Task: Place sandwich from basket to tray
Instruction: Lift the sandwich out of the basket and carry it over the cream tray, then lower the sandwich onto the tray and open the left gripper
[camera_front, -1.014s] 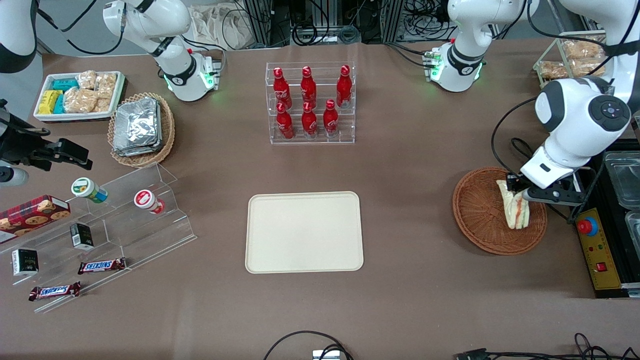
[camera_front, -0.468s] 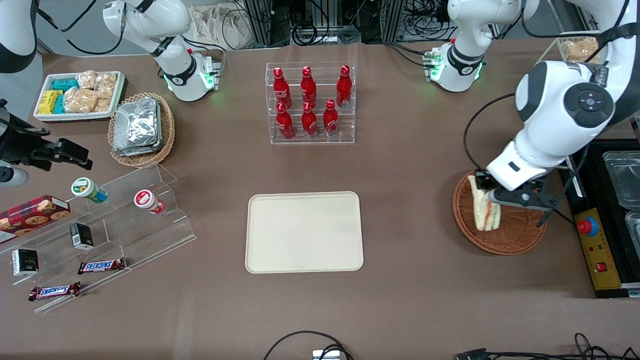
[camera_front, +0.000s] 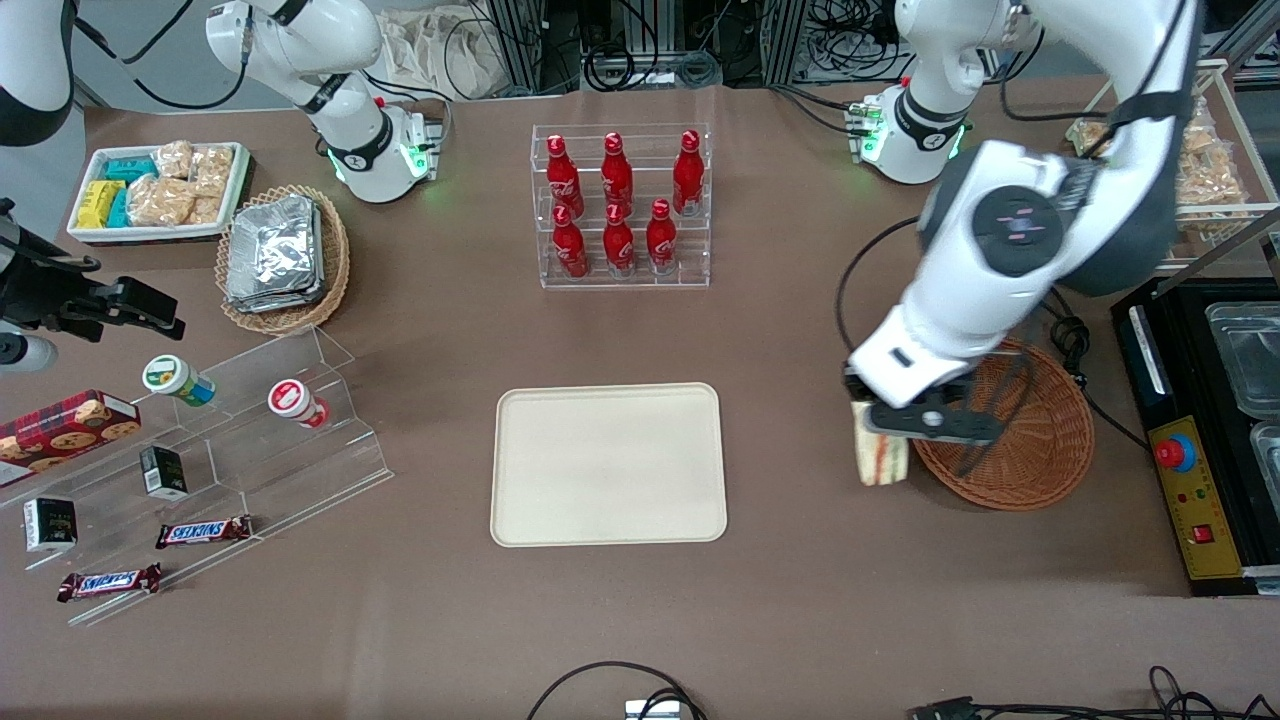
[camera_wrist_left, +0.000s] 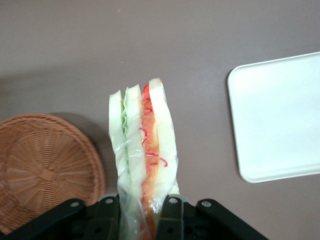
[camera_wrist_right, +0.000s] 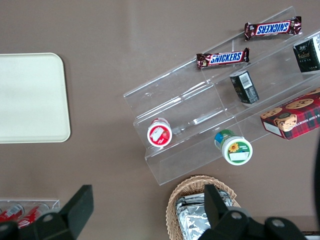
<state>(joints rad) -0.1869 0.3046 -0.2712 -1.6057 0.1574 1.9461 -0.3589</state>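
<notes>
Left wrist view shows the gripper (camera_wrist_left: 144, 212) with its two black fingers pinching the sandwich (camera_wrist_left: 142, 150) at its base: one clear-wrapped wedge of soft white bread, layered green and orange-red. It hangs in the air above bare brown table (camera_front: 800, 330), between the basket (camera_front: 1040, 440) and the tray (camera_front: 608, 464). The basket is round, shallow, dark-brown woven wicker; the tray is smooth cream plastic, rectangular with rounded corners. Toward the parked arm's end, two chocolate bars (camera_front: 203, 531) reading "SNICKERS" lie on a clear stepped stand (camera_front: 330, 440). Six red bottles (camera_front: 617, 205) fill a clear rack.
</notes>
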